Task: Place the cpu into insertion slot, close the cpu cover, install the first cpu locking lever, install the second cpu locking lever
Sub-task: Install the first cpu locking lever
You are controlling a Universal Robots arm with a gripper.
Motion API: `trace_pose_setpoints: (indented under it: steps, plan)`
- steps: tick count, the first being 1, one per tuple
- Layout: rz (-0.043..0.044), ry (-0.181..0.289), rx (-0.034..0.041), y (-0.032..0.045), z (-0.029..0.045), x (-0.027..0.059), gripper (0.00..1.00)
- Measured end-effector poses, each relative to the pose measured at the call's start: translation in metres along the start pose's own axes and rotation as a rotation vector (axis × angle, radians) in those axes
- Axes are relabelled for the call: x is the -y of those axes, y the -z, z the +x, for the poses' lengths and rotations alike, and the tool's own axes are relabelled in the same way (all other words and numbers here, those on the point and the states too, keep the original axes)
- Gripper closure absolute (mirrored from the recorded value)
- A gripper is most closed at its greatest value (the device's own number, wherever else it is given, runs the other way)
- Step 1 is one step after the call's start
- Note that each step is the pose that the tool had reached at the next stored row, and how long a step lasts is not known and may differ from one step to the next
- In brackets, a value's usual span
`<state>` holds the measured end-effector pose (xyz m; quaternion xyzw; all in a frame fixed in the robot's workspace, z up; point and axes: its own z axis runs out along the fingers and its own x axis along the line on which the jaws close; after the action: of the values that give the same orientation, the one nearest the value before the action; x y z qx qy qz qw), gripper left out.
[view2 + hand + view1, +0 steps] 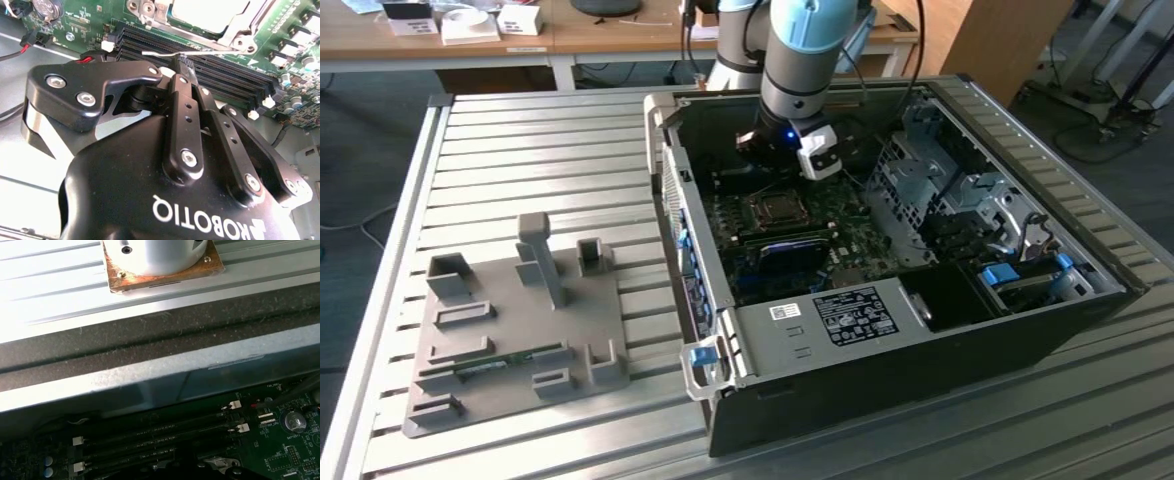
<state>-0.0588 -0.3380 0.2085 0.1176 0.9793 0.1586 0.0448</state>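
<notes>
Silver-grey cpu (207, 11) is already sitting in its socket on the green motherboard (90, 17), showing through the window of the cpu cover (210, 34). The cover is lying flat over it, so placing and closing look done. Gripper (181, 64) is reaching down into the open computer case (961, 330), which is lying on its side on the slatted metal table (520, 140) so the board is facing up for access. Black fingers (186, 115) are drawn together with no gap showing, tips meeting right at the thin wire locking lever (210, 51). That lever is running along the socket edge, just beside the black memory slots (240, 80). Cannot tell whether the wire is being pinched between the tips or just pushed by them. Narrow closed tips are making sense here, given the tight space between socket and slots. Reading this as a lever step in hand; which lever, and whether it is latched, unclear. Grey fixture block (520, 330) is sitting on the table well apart from the case
</notes>
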Motion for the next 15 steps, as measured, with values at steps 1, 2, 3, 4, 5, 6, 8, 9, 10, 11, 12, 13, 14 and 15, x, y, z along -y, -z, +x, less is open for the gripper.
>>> trace_pose_setpoints:
  steps: [1, 2, 3, 4, 5, 6, 8, 9, 10, 11, 12, 13, 14, 15]
  plan:
    - [0.0000, 0.000, 0.0000, -0.0002, 0.0001, -0.0003, 0.89]
    - [-0.0002, 0.000, 0.0001, -0.0004, 0.0001, -0.0004, 0.89]
    - [-0.0002, 0.000, 0.0000, -0.0006, 0.0002, -0.0005, 0.89]
    - [0.0000, 0.000, 0.0000, -0.0007, 0.0002, -0.0006, 0.89]
    - [0.0001, 0.000, 0.0000, -0.0008, 0.0001, -0.0006, 0.89]
    - [0.0002, 0.000, 0.0000, -0.0010, 0.0000, -0.0006, 0.89]
    - [0.0004, 0.000, 0.0001, -0.0012, -0.0004, -0.0006, 0.89]
    - [0.0003, 0.000, 0.0001, -0.0012, -0.0004, -0.0006, 0.89]
    - [0.0001, 0.000, 0.0002, -0.0013, -0.0004, -0.0006, 0.89]
    - [0.0001, 0.000, 0.0002, -0.0013, -0.0004, -0.0007, 0.89]
    - [0.0001, 0.000, 0.0002, -0.0013, -0.0004, -0.0007, 0.89]
    - [0.0001, -0.001, 0.0002, -0.0013, -0.0004, -0.0007, 0.89]
    - [0.0001, -0.001, 0.0002, -0.0013, -0.0004, -0.0007, 0.89]
    - [0.0001, -0.001, 0.0002, -0.0013, -0.0004, -0.0007, 0.89]
